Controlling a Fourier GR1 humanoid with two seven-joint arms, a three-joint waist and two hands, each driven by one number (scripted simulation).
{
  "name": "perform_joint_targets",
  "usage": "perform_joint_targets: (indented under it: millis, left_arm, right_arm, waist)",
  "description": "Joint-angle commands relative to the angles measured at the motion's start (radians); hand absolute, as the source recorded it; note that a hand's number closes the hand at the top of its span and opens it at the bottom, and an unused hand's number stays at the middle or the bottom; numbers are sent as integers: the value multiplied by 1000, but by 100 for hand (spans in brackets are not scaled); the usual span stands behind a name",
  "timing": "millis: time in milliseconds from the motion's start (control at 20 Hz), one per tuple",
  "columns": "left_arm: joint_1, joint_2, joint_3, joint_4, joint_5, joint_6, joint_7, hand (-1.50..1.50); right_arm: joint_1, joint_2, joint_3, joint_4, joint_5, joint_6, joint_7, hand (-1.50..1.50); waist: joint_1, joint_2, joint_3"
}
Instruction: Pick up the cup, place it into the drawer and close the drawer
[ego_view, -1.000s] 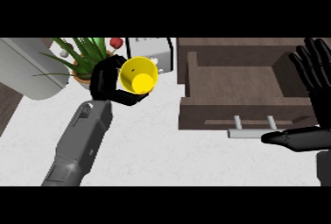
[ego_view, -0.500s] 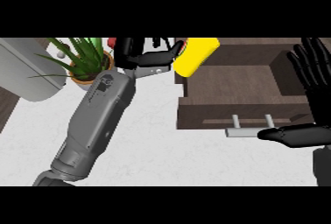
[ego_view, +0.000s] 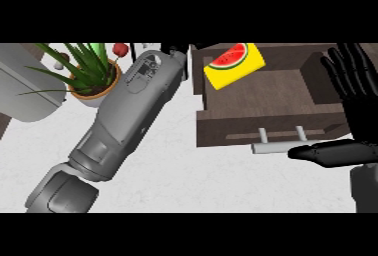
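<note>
Now the yellow cup (ego_view: 235, 66), with a watermelon slice printed on it, sits at the upper middle of the frame, over the back left corner of the open drawer (ego_view: 258, 127). My left forearm runs up from the lower left to it, but my left hand (ego_view: 176, 49) is mostly hidden at the top, so I cannot tell how it grips. My right hand (ego_view: 354, 80) rests open at the right edge, fingers up, near the drawer's pale handle (ego_view: 277, 146). I judge the cup light, rigid and smooth, so likely slippery; its side wall near the rim seems the best hold. A potted plant (ego_view: 85, 75) stands on the bench (ego_view: 184, 175), upper left.
</note>
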Motion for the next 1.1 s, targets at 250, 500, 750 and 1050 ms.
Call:
perform_joint_targets:
  millis: [250,500,750,1050]
  left_arm:
    - [-62,0,-170,214,93,25,60,150]
    - [-69,0,-234,278,78,-45,92,150]
    - [-34,0,-289,255,122,-55,78,-150]
    - [21,0,-250,185,248,-43,-24,-150]
  right_arm:
    - [-14,19,29,29,4,18,-43,-150]
    - [-71,-12,25,18,-36,49,6,-150]
    - [-94,6,38,52,-31,51,-28,-150]
    - [-121,36,129,68,-131,168,-18,-150]
  waist:
    - [-67,18,1]
    - [-112,30,1]
    - [-136,38,1]
    - [-154,47,0]
